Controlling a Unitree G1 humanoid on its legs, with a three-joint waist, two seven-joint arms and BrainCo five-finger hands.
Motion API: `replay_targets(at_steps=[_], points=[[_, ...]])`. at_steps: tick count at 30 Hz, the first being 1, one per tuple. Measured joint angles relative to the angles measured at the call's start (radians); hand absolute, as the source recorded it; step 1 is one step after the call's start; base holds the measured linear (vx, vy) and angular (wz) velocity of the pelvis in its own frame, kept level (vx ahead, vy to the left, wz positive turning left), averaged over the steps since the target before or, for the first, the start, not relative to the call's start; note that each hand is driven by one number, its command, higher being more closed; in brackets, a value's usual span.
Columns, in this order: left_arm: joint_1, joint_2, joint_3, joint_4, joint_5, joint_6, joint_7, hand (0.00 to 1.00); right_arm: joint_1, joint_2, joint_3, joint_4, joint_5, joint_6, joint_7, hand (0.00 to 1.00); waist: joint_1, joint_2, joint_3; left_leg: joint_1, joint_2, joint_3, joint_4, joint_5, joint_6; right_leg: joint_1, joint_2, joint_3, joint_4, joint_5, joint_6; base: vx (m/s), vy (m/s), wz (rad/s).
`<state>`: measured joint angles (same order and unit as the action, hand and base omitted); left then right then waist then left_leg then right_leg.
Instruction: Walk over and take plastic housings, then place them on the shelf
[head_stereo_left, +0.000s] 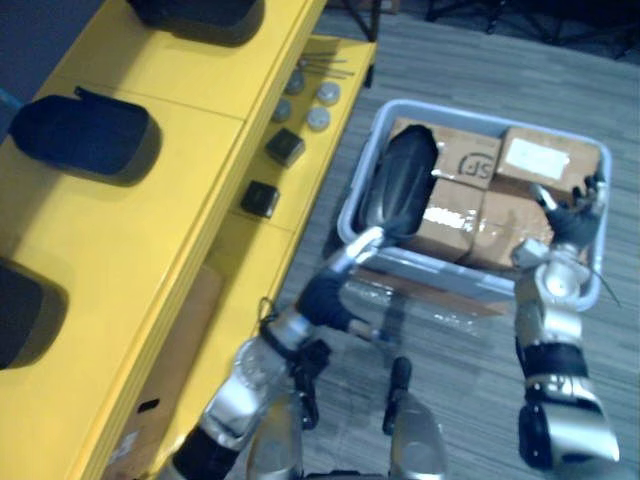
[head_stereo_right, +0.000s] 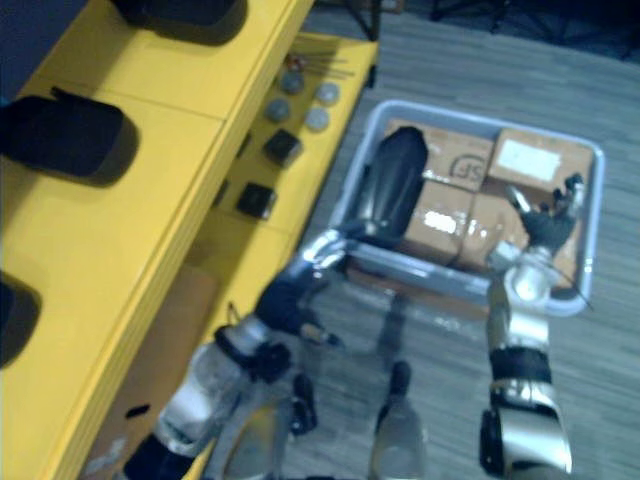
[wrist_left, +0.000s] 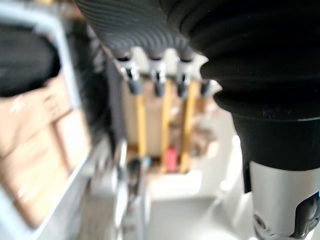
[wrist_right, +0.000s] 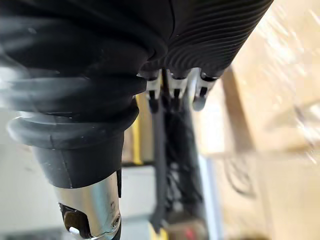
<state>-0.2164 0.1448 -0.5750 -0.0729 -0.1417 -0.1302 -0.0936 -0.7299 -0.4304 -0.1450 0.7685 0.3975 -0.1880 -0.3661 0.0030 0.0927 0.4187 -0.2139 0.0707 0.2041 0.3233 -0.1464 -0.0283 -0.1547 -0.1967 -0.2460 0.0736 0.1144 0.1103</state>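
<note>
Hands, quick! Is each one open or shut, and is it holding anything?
Left hand: open, fingers straight beside the black housing, holding nothing.
Right hand: open, fingers spread over the cardboard boxes, holding nothing.

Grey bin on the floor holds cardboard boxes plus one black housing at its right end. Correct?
Not quite: the black plastic housing lies at the left end of the grey plastic bin, the side nearer the yellow shelf. The brown cardboard boxes fill the rest. The left eye view shows it.
</note>
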Motion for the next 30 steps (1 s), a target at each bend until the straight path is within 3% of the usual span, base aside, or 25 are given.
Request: replay_targets(at_steps=[2, 4, 6, 8, 11, 15, 20, 23, 30], points=[[-0.015, -0.030, 0.003, 0.147, 0.041, 0.046, 0.086, 0.00, -0.072, -0.021, 0.027, 0.080, 0.001, 0.012, 0.004, 0.00, 0.014, 0.008, 0.006, -0.006, -0.001, -0.005, 0.001, 0.002, 0.001, 0.000, 0.000, -0.004, -0.003, 0.001, 0.001, -0.05, 0.009, 0.10], [-0.016, -0.036, 0.031, 0.305, 0.043, 0.087, 0.216, 0.00, -0.136, -0.060, 0.065, 0.140, 0.002, 0.020, 0.018, 0.00, 0.017, 0.019, 0.018, -0.036, -0.005, -0.039, 0.008, 0.010, 0.002, -0.004, -0.002, -0.038, -0.005, 0.002, 0.001, -0.05, -0.001, 0.34], [0.000, -0.036, 0.070, 0.400, 0.036, 0.091, 0.279, 0.00, -0.175, -0.082, 0.075, 0.183, 0.001, 0.041, 0.016, 0.00, 0.038, 0.022, 0.031, -0.053, -0.006, -0.056, 0.013, 0.016, 0.001, -0.009, -0.001, -0.056, -0.005, 0.003, -0.001, -0.03, -0.009, 0.30], [0.024, -0.036, 0.111, 0.520, 0.032, 0.089, 0.326, 0.00, -0.229, -0.103, 0.106, 0.248, -0.010, 0.091, -0.014, 0.00, 0.081, 0.028, 0.038, -0.071, -0.004, -0.069, 0.024, 0.018, 0.001, -0.019, 0.001, -0.069, 0.001, 0.004, -0.002, -0.02, -0.006, 0.20], [0.058, -0.036, 0.139, 0.660, 0.034, 0.066, 0.358, 0.00, -0.290, -0.105, 0.122, 0.317, -0.035, 0.174, -0.120, 0.00, 0.108, 0.042, 0.044, -0.094, -0.014, -0.106, 0.036, 0.021, 0.004, -0.018, -0.007, -0.105, 0.011, 0.004, -0.002, -0.02, 0.028, 0.32], [0.128, -0.043, 0.173, 0.779, 0.031, 0.024, 0.388, 0.00, -0.308, -0.109, 0.123, 0.352, -0.051, 0.251, -0.224, 0.00, 0.148, 0.047, 0.047, -0.101, -0.030, -0.115, 0.037, 0.023, 0.008, -0.019, -0.025, -0.116, 0.020, 0.002, -0.002, -0.02, 0.051, 0.15], [0.157, -0.050, 0.250, 0.862, -0.011, -0.074, 0.395, 0.00, -0.308, -0.136, 0.122, 0.364, -0.070, 0.347, -0.271, 0.00, 0.153, 0.081, 0.064, -0.104, -0.055, -0.136, 0.036, 0.032, 0.021, -0.018, -0.055, -0.145, 0.056, -0.023, 0.007, -0.05, 0.059, 0.17], [0.163, -0.051, 0.267, 0.883, -0.024, -0.124, 0.381, 0.00, -0.306, -0.152, 0.122, 0.395, -0.071, 0.399, -0.309, 0.00, 0.155, 0.088, 0.068, -0.113, -0.055, -0.141, 0.032, 0.034, 0.021, -0.022, -0.057, -0.158, 0.055, -0.024, 0.008, -0.04, 0.027, 0.06], [0.179, -0.060, 0.297, 0.905, -0.059, -0.188, 0.342, 0.00, -0.306, -0.199, 0.109, 0.395, -0.099, 0.405, -0.448, 0.00, 0.155, 0.096, 0.072, -0.114, -0.054, -0.140, 0.013, 0.046, 0.017, -0.034, -0.060, -0.157, 0.055, -0.024, 0.008, 0.00, 0.017, 0.00]])
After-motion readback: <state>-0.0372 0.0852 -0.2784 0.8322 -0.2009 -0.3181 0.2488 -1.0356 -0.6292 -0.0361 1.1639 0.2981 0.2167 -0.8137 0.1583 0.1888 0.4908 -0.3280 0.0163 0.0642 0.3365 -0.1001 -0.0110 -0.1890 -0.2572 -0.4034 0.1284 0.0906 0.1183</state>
